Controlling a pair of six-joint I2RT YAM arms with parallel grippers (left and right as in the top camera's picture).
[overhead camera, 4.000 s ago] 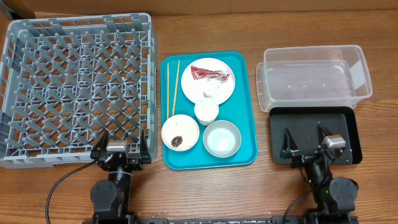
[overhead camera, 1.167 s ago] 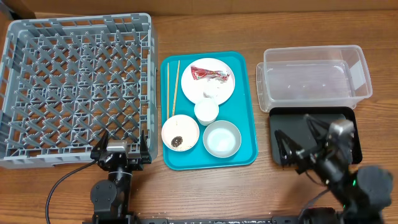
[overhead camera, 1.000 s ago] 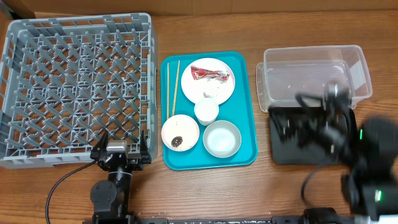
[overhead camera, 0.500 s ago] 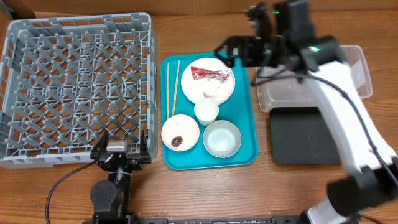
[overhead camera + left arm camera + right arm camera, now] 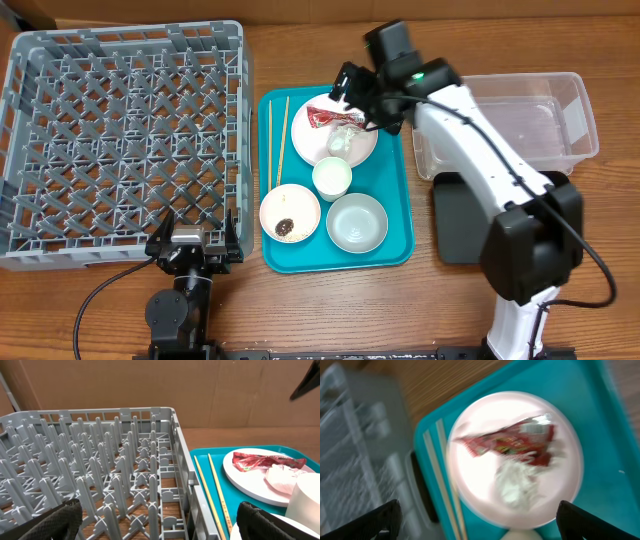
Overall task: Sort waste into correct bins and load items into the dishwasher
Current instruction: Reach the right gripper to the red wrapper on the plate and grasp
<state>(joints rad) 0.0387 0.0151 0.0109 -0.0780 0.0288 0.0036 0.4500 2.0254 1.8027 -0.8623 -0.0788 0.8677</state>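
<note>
Right jaws are spread wide, hovering over the plate (image 5: 475, 495). The red wrapper (image 5: 507, 440) and crumpled tissue (image 5: 517, 482) sit on it, pretty much centred between them (blurry view though). Chopsticks (image 5: 442, 485) lie off to one side on the teal tray (image 5: 600, 460). Left jaws are apart too, with the dish rack (image 5: 100, 485) straight ahead.

The whole surface (image 5: 330, 310) is being viewed straight down from overhead; the rack (image 5: 100, 485) is being viewed low and level from the left wrist; the plate (image 5: 475, 480), shared by all views, is being framed closely from the right wrist.
</note>
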